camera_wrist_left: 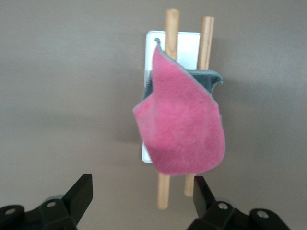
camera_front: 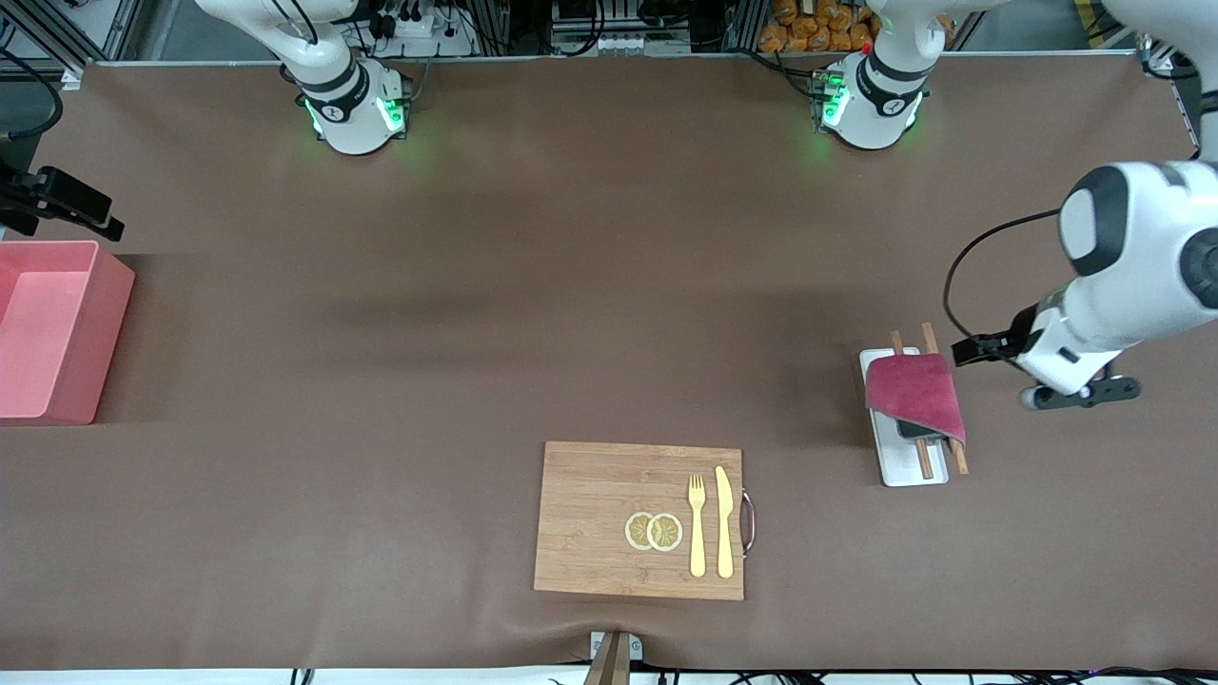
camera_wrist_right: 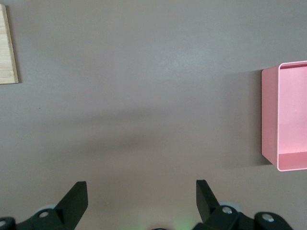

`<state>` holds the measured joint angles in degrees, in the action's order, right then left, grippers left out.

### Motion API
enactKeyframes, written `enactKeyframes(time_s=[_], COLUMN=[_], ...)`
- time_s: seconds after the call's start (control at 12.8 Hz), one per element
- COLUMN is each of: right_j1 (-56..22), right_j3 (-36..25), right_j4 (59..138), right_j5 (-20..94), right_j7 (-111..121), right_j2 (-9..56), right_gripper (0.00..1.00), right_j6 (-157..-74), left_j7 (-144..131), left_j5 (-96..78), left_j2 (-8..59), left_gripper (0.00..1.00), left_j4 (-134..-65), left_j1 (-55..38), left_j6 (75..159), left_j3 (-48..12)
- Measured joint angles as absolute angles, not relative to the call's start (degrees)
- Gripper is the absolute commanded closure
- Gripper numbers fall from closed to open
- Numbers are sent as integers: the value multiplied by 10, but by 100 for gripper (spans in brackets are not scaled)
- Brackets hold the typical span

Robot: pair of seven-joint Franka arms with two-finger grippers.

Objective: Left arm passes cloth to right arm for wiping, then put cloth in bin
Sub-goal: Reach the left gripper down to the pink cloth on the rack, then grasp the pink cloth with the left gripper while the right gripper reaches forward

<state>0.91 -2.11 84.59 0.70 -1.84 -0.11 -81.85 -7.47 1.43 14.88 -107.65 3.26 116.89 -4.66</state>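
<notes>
The crimson cloth [camera_front: 915, 392] lies draped over a white tray [camera_front: 912, 471] and two wooden sticks [camera_front: 959, 459], toward the left arm's end of the table. My left gripper [camera_front: 964, 351] hovers well above the table near the cloth, open, with nothing between its fingers. In the left wrist view the cloth [camera_wrist_left: 184, 124] lies just ahead of the left gripper [camera_wrist_left: 141, 192], apart from both fingertips. The pink bin [camera_front: 52, 328] stands at the right arm's end. My right gripper [camera_wrist_right: 140, 194] hangs open and empty high over bare table, with the bin [camera_wrist_right: 288, 117] off to one side; it waits.
A wooden board [camera_front: 595, 518] near the front edge carries a yellow fork [camera_front: 697, 525], a knife [camera_front: 725, 521] and two lemon slices [camera_front: 654, 531]. My black right gripper juts in near the bin. Both arm bases [camera_front: 354, 112] stand along the back edge.
</notes>
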Motion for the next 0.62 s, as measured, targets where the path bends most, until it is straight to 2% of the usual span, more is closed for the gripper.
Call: enactKeyframes(time_s=[0.08, 0.23, 0.47, 0.62], right_j1=[7, 2, -2, -7], right_j3=[-21, -21, -21, -20], right_j4=[846, 846, 847, 848], right_j5=[7, 7, 7, 7], right_j7=[-18, -18, -18, -18], right_j2=[-1, -1, -1, 1], right_gripper=[0, 0, 0, 0], right_j6=[-818, -818, -816, -815], left_j7=[-75, -77, -81, -91], left_j5=[14, 14, 14, 14], left_j2=[160, 178, 189, 193], left_gripper=[22, 32, 40, 56], left_j4=[-1077, -1076, -1076, -1076], left_j1=[28, 22, 23, 23], left_j6=[1175, 1184, 1186, 1186], left_j3=[-47, -47, -46, -45])
